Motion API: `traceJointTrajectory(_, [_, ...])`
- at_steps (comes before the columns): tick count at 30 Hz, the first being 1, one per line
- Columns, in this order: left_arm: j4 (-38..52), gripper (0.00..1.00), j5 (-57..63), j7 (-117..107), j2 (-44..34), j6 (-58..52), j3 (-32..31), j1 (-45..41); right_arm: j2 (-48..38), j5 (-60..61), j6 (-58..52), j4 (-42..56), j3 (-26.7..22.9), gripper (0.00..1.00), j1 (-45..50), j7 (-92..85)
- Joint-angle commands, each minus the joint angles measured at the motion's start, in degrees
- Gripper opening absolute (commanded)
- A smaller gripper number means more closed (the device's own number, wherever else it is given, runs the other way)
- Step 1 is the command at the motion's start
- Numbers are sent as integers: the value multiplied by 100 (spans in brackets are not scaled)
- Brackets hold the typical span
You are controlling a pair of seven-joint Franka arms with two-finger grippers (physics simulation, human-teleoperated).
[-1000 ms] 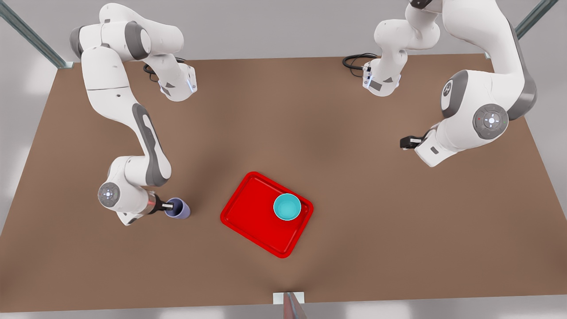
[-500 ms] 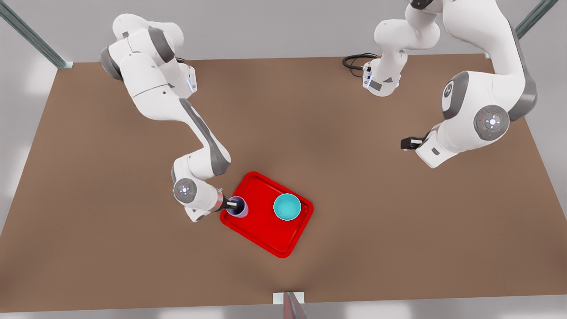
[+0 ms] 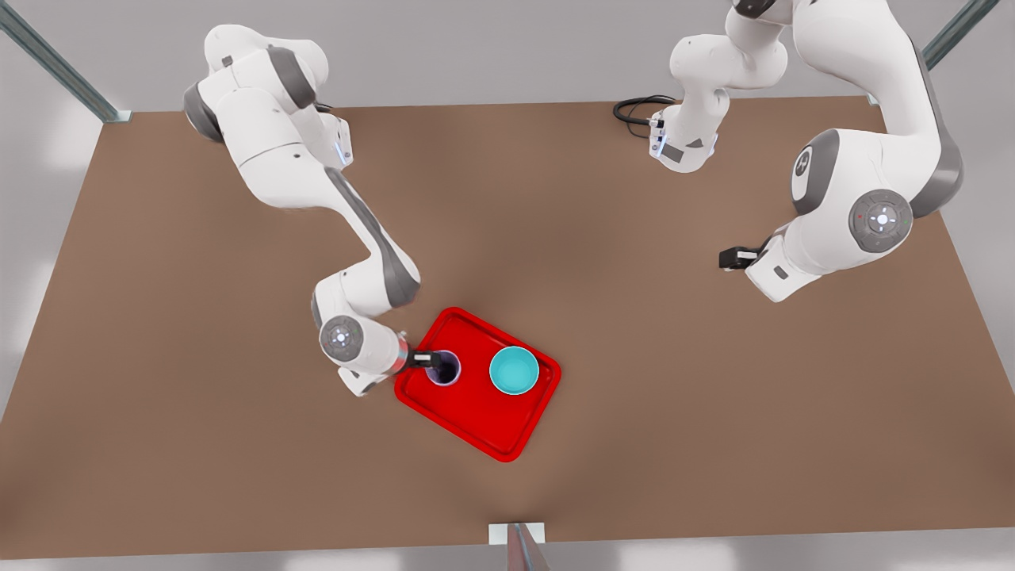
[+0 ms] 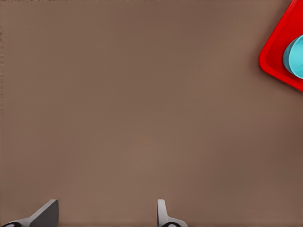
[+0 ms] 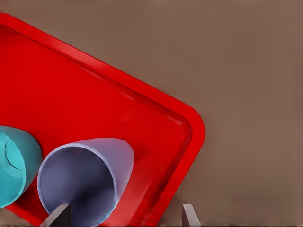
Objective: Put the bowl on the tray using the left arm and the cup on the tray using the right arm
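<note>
While the front view sets the cup (image 3: 444, 369) and the bowl (image 3: 514, 370) side by side on the tray (image 3: 476, 420), the right wrist view alone shows the right gripper (image 5: 124, 216) spread wide, 1 finger (image 5: 57, 216) inside the cup's mouth and 1 outside, gripping nothing. In the left wrist view the left gripper (image 4: 103, 213) hangs parted over the bare table (image 4: 142, 118), well apart from the tray, whose corner is cut off.
</note>
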Motion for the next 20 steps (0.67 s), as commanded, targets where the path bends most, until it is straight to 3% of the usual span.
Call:
traceJointTrajectory(1, [0, 100, 2, 0, 0, 0, -3, -2, -124, 3, -135, -1, -128, 100, -48, -29])
traceJointTrajectory(3, [0, 100, 2, 0, 0, 0, -3, -2, -633, 3, -873, 8, -717, 100, -320, -680])
traceJointTrajectory(5, [0, 100, 2, 0, 0, -9, -3, -2, -1126, -68, -1322, -71, -805, 100, -628, -882])
traceJointTrajectory(7, [18, 100, -15, 18, 0, -44, -3, -2, -1934, -419, -1937, -212, -726, 100, -1304, -1207])
traceJointTrajectory(9, [26, 100, -15, 18, -9, -44, -3, -2, -2427, -797, -2561, -300, -120, 100, -1823, -1207])
traceJointTrajectory(14, [53, 100, -68, 17, -27, -184, 6, -2, -2401, -762, -2526, -616, -471, 100, -1797, -1365])
traceJointTrajectory(20, [325, 100, -138, -62, 123, -228, -3, -2, -2392, -762, -2491, -607, -471, 100, -1797, -1471])
